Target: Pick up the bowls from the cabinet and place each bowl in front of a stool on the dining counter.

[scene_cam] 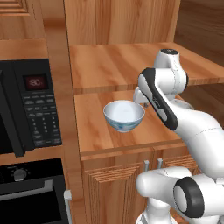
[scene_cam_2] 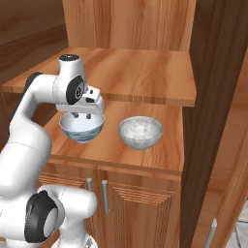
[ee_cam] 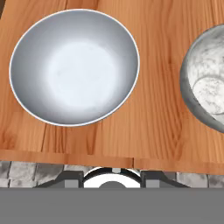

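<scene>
Warm-orange wooden cabinet (scene_cam: 109, 65), open-fronted, two plank shelves, slatted doors below with slim metal bar handles (scene_cam_2: 105, 196).

Nearest: white Franka arm, rising from the base and bending over the lower shelf (scene_cam_2: 145, 155). Its wrist sits above and just to the right of the near-side bowl, hand pointing down.

Claw (scene_cam_2: 81, 116): poised just over the rim of the blue-patterned bowl; fingers hidden by the hand body in the left base view and absent from the hand view. It is parted, as the right base view shows. Nothing appears held; the bowl rests on the shelf.

Item 1: blue-patterned bowl (scene_cam: 124, 115), glossy white inside, blue wash outside. Upright, near the shelf's front edge, on the microwave side. Seen from above in the hand view (ee_cam: 74, 65), its hollow is empty. Judged the first pick: it lies closest beneath the hand.

Item 2: speckled grey-white bowl (scene_cam_2: 140, 131), dull finish, upright, beside item 1 but apart from it, toward the cabinet's right wall. Untouched.

Both bowls are in the cabinet; neither is yet on the dining counter.

Farther: upper shelf (scene_cam: 131, 61), bare planks.

Beside the cabinet: black microwave (scene_cam: 26, 105) with keypad; its red display is lit but hard to read. Oven with knob (scene_cam: 19, 174) below. No brand legible.
</scene>
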